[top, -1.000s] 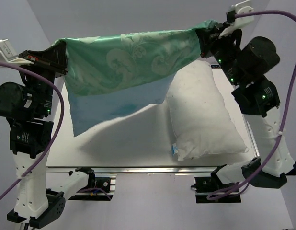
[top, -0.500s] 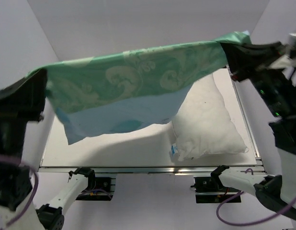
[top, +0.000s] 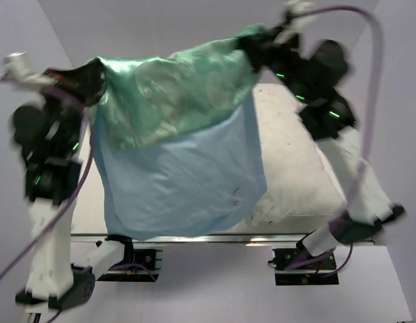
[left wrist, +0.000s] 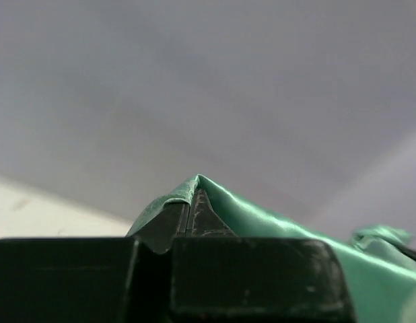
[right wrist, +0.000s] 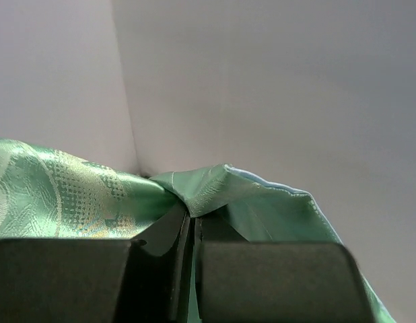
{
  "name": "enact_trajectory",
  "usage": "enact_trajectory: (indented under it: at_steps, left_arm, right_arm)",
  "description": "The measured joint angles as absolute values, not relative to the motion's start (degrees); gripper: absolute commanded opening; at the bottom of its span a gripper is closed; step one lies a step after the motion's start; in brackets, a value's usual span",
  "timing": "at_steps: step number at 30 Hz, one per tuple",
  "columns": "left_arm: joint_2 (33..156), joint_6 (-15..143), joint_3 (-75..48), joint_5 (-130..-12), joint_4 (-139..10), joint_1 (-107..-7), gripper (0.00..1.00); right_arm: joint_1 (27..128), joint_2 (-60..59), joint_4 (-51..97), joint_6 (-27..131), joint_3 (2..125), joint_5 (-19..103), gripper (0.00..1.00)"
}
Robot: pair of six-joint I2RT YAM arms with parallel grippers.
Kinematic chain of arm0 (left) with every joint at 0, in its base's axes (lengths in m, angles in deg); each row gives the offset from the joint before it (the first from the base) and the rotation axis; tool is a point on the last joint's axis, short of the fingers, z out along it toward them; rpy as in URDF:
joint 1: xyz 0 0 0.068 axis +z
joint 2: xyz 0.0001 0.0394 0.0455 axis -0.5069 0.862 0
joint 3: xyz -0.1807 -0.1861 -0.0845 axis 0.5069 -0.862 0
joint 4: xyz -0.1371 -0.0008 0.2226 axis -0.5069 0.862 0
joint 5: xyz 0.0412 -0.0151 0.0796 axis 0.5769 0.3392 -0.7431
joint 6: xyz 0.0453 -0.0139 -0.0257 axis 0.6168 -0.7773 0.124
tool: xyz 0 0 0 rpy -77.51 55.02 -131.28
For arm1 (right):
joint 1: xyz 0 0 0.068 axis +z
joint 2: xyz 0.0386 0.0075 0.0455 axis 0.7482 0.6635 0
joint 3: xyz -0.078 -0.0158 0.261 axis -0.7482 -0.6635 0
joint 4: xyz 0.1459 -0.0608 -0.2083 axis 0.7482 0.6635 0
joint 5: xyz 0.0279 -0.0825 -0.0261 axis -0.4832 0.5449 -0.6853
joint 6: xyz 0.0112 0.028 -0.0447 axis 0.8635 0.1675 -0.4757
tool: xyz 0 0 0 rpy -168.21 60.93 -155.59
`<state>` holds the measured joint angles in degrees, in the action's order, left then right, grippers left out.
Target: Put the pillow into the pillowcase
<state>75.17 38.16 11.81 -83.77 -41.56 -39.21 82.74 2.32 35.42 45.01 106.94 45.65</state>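
Note:
The pillowcase (top: 174,155) hangs between my two grippers above the table, its sea-green patterned face on top and its plain light-blue face hanging down in front. My left gripper (top: 93,74) is shut on its left top corner, seen in the left wrist view (left wrist: 193,192) as green cloth over the closed jaws. My right gripper (top: 252,46) is shut on its right top corner, which also shows in the right wrist view (right wrist: 194,202). The white speckled pillow (top: 299,161) lies on the table at the right, its left side hidden behind the hanging cloth.
The white table's (top: 87,202) front edge has a metal rail (top: 215,237). Grey walls close in the back and sides. A purple cable (top: 366,81) arcs over the right arm.
Both grippers have moved closer together and the taut pillowcase has gone slack. The blue face has billowed down and forward, now covering the left part of the pillow.

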Motion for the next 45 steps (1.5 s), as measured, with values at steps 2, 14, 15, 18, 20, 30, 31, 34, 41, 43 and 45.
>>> enact_trajectory:
  at_steps: [2,14,15,18,20,30,31,34,41,43,45]
  left_arm:
    - [82.21,37.63,9.95,-90.11,-40.31,-39.03,0.00]
    - [135.32,35.69,20.32,-89.89,-24.38,-18.82,0.98]
    - [135.60,36.23,19.99,-88.91,-23.39,-18.49,0.98]
    - [129.81,37.57,14.52,-86.26,-24.73,-18.95,0.98]
    - [122.07,38.18,8.58,-84.86,-26.89,-19.63,0.98]
    - [97.81,39.18,-11.95,-83.18,-32.27,-22.14,0.98]
    - [99.39,39.34,-12.08,-83.16,-31.70,-22.34,0.98]
    - [105.75,39.75,-12.01,-83.48,-30.50,-22.71,0.98]
    - [115.45,39.88,-11.40,-83.99,-27.09,-22.71,0.98]
    - [116.98,39.64,-9.96,-85.01,-26.08,-22.71,0.98]
    - [118.29,39.18,-8.27,-86.96,-25.16,-22.71,0.98]
  right_arm:
    - [82.72,11.24,34.11,45.71,108.41,46.45,0.00]
    - [82.45,61.18,31.16,46.37,116.10,49.19,0.89]
    - [82.50,59.69,31.32,46.35,111.58,48.99,0.89]
    - [82.96,55.28,34.53,46.26,105.96,48.09,0.89]
    - [83.52,49.59,36.26,45.84,104.19,47.04,0.89]
    - [96.64,10.58,26.66,45.43,77.04,45.14,0.89]
    - [97.69,11.28,26.68,45.86,76.21,44.75,0.89]
    - [99.46,18.14,27.62,46.59,75.45,44.84,0.89]
    - [103.65,34.49,34.13,46.87,74.44,47.55,0.86]
    - [104.64,36.52,35.01,47.29,74.44,47.61,0.84]
    - [105.25,37.77,35.14,47.85,74.44,47.77,0.79]
